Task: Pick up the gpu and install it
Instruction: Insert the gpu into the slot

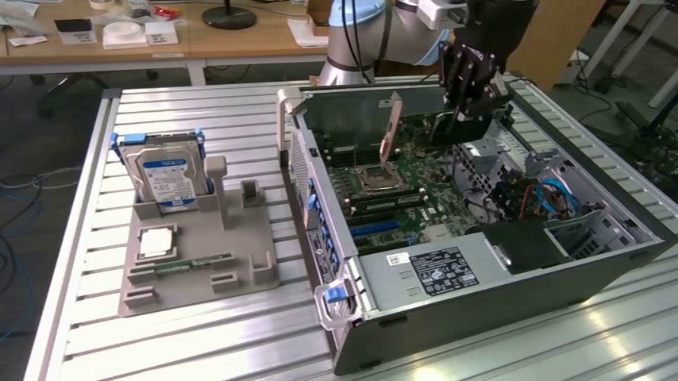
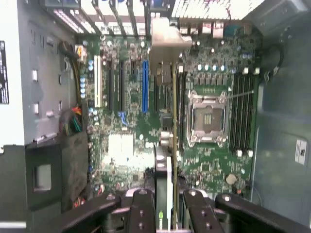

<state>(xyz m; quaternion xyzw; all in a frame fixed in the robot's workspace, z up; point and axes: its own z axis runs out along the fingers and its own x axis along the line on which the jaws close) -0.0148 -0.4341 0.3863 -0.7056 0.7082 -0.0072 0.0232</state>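
My gripper (image 1: 466, 117) hangs inside the open computer case (image 1: 593, 262), above the motherboard (image 1: 424, 198). It is shut on the gpu (image 2: 173, 121), a thin black card that the wrist view shows edge-on between the fingers (image 2: 145, 204). The card's silvery end bracket (image 2: 165, 43) points toward the case's rear slot openings. The card runs over the board between the blue slot (image 2: 145, 85) and the CPU socket (image 2: 209, 116). Whether its edge touches a slot I cannot tell.
Outside the case, on the exterior view's left, a grey holder (image 1: 244, 270) carries a silver hard drive with a blue label (image 1: 164, 178), a processor chip (image 1: 156, 242) and a green memory stick (image 1: 196, 262). Cables (image 1: 529, 198) and the power supply (image 1: 445, 270) fill the case's near end.
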